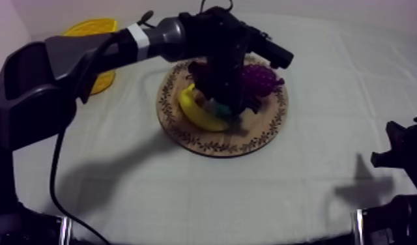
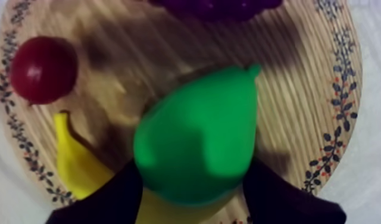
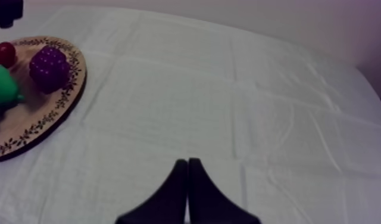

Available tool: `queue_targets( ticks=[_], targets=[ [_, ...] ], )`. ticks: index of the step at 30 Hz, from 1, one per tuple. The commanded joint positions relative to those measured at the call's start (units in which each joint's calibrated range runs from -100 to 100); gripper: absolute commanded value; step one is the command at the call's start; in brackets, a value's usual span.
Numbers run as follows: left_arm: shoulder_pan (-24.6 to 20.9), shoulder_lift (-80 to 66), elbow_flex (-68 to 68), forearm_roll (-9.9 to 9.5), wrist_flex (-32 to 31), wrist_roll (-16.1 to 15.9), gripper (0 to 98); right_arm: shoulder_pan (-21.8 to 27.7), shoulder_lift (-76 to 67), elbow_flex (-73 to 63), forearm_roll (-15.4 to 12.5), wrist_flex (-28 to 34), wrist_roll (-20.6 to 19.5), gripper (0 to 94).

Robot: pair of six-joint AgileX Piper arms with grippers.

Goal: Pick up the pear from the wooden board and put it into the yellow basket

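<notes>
Left pincer (image 2: 193, 179) seemingly grips the pear (image 2: 199, 137) near the middle of the board (image 2: 300, 89). Right pincer (image 3: 187, 162) sits clenched, empty, over open counter (image 3: 228, 107).

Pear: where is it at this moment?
In the left wrist view the pear is over the wooden board, gripped by the left end effector, with the banana beside it.

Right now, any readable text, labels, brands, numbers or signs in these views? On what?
None readable.
The board rim carries a leaf-and-vine pattern, no letters.
The white band on the left arm looks blank.
The pear, banana, grapes, red fruit, basket and cloth show no markings.
</notes>
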Motion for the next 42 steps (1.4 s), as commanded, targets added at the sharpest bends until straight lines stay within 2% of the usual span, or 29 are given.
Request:
queue_targets(
  ticks=[1, 7, 13, 24, 32, 42],
  targets=[
    [-0.02, -1.79, 0.28, -0.73, 0.49, 0.48, 56.1, 0.0, -0.02, 0.04, 0.0, 0.02, 0.0, 0.3],
    [-0.69, -9.76, 0.66, -3.89, 4.49, 2.15, 55.8, 0.0, -0.02, 0.04, 0.0, 0.02, 0.0, 0.3],
    [-3.57, -19.23, 1.03, -7.05, 8.45, 2.83, 56.6, 0.0, -0.02, 0.04, 0.0, 0.02, 0.0, 0.3],
    [-15.32, -30.08, 7.97, -9.9, 9.13, 2.17, 57.1, 0.0, -0.02, 0.04, 0.0, 0.02, 0.0, 0.3],
    [-24.39, -32.22, 14.92, -9.1, 2.8, 1.86, 57.6, 0.0, -0.02, 0.04, 0.0, 0.02, 0.0, 0.3],
    [-31.63, -25.55, 25.23, -5.23, -13.59, 2.23, 58.5, 0.0, -0.02, 0.04, 0.0, 0.02, 0.0, 0.3]
  ],
)
